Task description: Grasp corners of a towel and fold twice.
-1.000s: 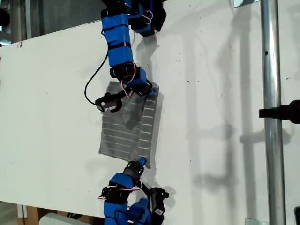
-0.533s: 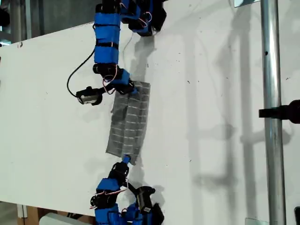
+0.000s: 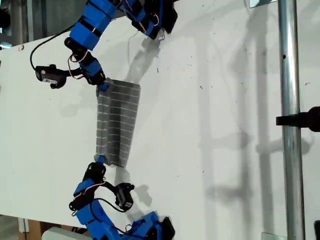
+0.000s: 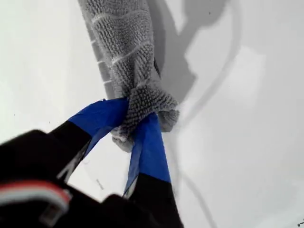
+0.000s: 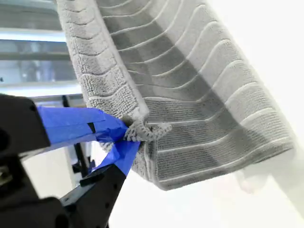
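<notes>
Exterior view: grey pale-striped towel (image 3: pixel 118 124), folded narrow, is held above the white desk (image 3: pixel 225 125) left of centre. My first pincer (image 4: pixel 135 124) and my second pincer (image 5: pixel 129 135) each clench a bunched corner.

My first gripper (image 4: pixel 135 124) has its blue-taped fingers (image 4: pixel 149 147) pinched shut on bunched grey fabric. My second gripper (image 5: pixel 130 135) likewise clamps a corner, its fingers (image 5: pixel 80 124) closed.
</notes>
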Tool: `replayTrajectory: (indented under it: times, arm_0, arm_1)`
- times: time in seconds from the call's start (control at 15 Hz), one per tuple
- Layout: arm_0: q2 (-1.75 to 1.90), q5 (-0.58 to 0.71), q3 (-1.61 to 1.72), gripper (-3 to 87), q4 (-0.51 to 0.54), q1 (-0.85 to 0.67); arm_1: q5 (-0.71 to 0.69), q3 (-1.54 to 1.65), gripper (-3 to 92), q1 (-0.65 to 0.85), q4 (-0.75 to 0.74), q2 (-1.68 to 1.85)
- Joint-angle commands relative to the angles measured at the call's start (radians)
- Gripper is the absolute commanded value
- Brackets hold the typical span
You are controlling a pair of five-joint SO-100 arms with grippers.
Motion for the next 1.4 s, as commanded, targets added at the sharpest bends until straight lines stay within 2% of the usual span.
replayTrajectory:
  times: [0.0,0.33,0.47,0.6,0.93,1.0,1.07,1.13,1.33]
  arm_0:
    - [0.075,-0.052,0.086,-2.6,-0.029,0.011]
    - [0.06,-0.169,0.408,-2.5,-0.233,0.038]
    - [-0.054,-0.169,0.42,-2.5,-0.302,-0.006]
    - [-0.196,-0.137,0.348,-2.5,-0.327,-0.077]
    - [-0.337,-0.08,0.129,-1.6,-0.207,-0.158]
    - [-0.342,-0.086,0.123,3.2,-0.186,-0.158]
    - [-0.324,-0.127,0.118,12.8,-0.12,-0.149]
    - [-0.258,-0.166,0.14,15.6,-0.074,-0.13]
    - [0.252,-0.193,0.37,21.5,-0.032,-0.051]
  arm_1:
    - [0.015,0.064,-0.2,-0.06,0.003,0.069]
    - [0.19,0.428,-0.2,-0.215,-0.29,-0.02]
    - [0.215,0.443,-0.2,-0.207,-0.364,-0.121]
    - [0.215,0.428,-0.2,-0.176,-0.408,-0.186]
    - [0.178,0.397,1.2,-0.081,-0.419,-0.245]
    - [0.187,0.399,20.5,-0.055,-0.391,-0.244]
    - [0.187,0.405,32.4,-0.044,-0.341,-0.206]
    - [0.196,0.426,33.5,-0.043,-0.285,-0.124]
    - [0.293,0.589,34.4,-0.006,-0.087,0.351]
